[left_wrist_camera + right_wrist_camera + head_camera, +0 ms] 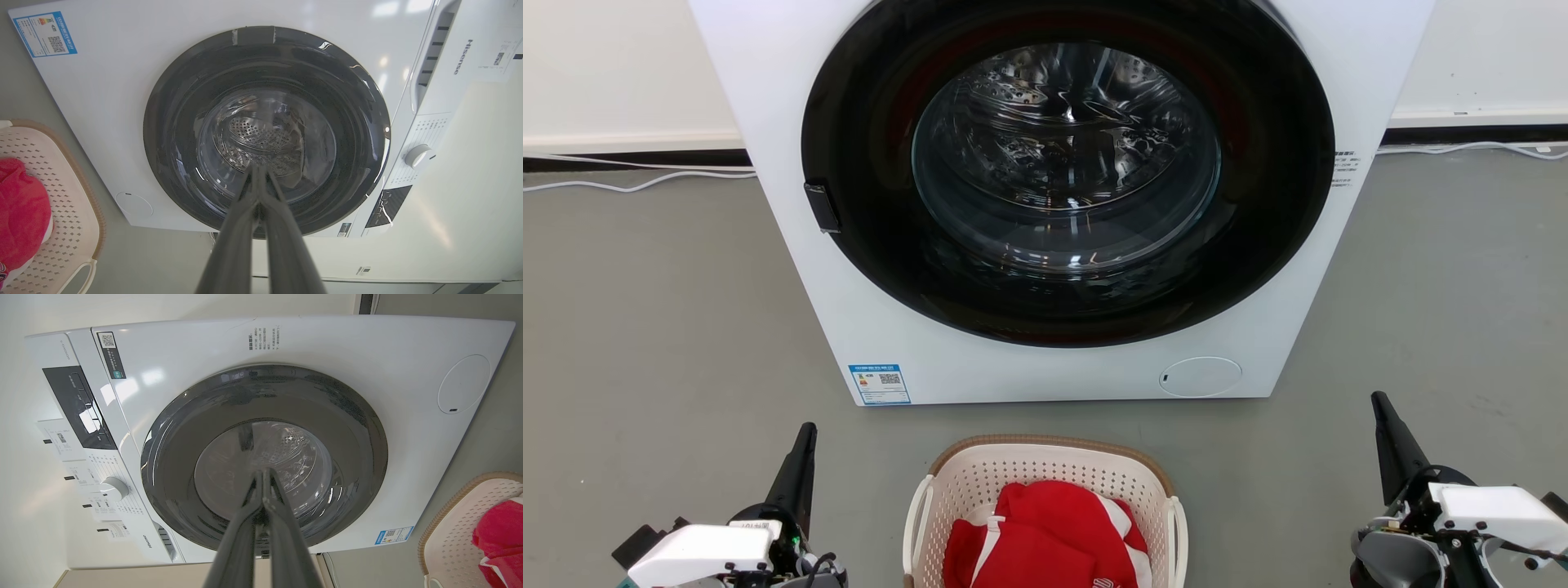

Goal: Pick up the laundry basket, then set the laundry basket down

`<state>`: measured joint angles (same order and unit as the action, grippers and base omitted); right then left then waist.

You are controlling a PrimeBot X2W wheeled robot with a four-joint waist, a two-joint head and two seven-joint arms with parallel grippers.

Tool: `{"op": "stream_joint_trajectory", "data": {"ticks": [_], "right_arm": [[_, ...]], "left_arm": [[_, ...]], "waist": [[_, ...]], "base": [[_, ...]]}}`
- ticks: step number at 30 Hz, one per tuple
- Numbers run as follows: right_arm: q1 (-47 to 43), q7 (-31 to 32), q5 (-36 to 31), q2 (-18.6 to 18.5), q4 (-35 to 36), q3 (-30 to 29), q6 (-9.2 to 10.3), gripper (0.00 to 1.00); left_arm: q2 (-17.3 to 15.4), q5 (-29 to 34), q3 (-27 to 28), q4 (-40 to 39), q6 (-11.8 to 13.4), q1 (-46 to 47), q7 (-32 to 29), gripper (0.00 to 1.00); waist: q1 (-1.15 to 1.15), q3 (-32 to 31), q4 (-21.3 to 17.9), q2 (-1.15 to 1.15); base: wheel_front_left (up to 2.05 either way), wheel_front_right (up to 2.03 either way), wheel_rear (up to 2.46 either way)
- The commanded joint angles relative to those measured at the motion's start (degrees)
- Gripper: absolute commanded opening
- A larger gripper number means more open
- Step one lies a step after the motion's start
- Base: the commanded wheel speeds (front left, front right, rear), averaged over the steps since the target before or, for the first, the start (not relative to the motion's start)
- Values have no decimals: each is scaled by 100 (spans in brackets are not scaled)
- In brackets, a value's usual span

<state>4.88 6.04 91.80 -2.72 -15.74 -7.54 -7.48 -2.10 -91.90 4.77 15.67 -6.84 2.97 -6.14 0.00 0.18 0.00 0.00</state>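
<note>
The laundry basket (pixel 1045 474) stands on the grey floor at the bottom centre of the head view, cream-white and perforated with a brown rim and white loop handles on both sides. Red and white clothing (pixel 1045 539) lies inside it. My left gripper (pixel 805 437) is at the lower left, well to the left of the basket, shut and empty. My right gripper (pixel 1379 404) is at the lower right, apart from the basket, shut and empty too. The basket (pixel 69 212) edges into the left wrist view beside my left gripper (pixel 258 168), and the basket (pixel 453 539) shows by my right gripper (pixel 262 473).
A white front-loading washing machine (pixel 882 327) with a round dark glass door (pixel 1066 163) stands just behind the basket. White cables (pixel 637 184) run along the wall base at the back. Grey floor (pixel 654 327) stretches on both sides of the machine.
</note>
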Motion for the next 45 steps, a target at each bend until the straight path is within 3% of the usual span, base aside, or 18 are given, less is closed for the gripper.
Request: {"op": "stream_joint_trajectory", "data": {"ticks": [1,45], "right_arm": [[131,43,39,-16,172,105,-1,0],[131,43,39,-16,172,105,-1,0]], "left_arm": [[-77,-29,172,-164,-65,321,-33,0],[-77,-29,172,-164,-65,321,-33,0]], "waist": [[0,0,0,0],[0,0,0,0]], "base": [[0,0,0],[0,0,0]]}}
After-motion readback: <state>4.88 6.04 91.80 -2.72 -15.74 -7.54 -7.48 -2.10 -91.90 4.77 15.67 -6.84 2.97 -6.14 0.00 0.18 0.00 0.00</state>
